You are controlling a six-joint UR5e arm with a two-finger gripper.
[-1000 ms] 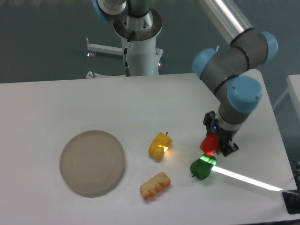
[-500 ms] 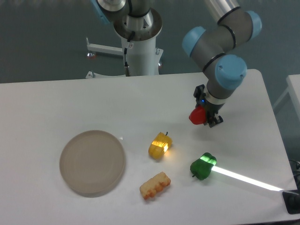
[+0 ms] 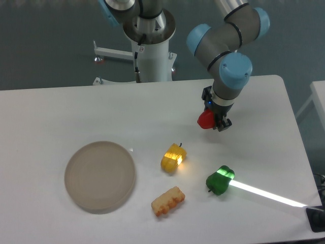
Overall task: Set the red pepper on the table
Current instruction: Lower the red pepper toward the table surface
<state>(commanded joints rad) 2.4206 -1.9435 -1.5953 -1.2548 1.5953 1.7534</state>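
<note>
White and matte, the large table [image 3: 76,107] with rounded corners spreads out below me, with a dark grey wall and floor behind it and the white pedestal of my arm [image 3: 151,51] standing at its far edge. I hold the small glossy red toy pepper [image 3: 205,120] between my fingers [image 3: 215,121], which are pinched against its sides; the dark finger pads [image 3: 223,123] show just to the right of it. The pepper hangs over the right half of the table, and I cannot tell whether its underside touches the surface or sits above it. My grey wrist with its light blue joint caps [image 3: 235,69] rises up and to the right from the pepper.

Nearer the front edge, well apart from the red pepper, lies a translucent green toy pepper [image 3: 219,181], lit by a bright streak of light that runs across the table toward the right. To the left of that, a yellow-orange toy pepper [image 3: 173,157] glows near the table's middle. Just below it lies a lumpy tan and orange toy food piece [image 3: 167,201]. Farther left rests a round beige plate [image 3: 100,176], with nothing on it.
</note>
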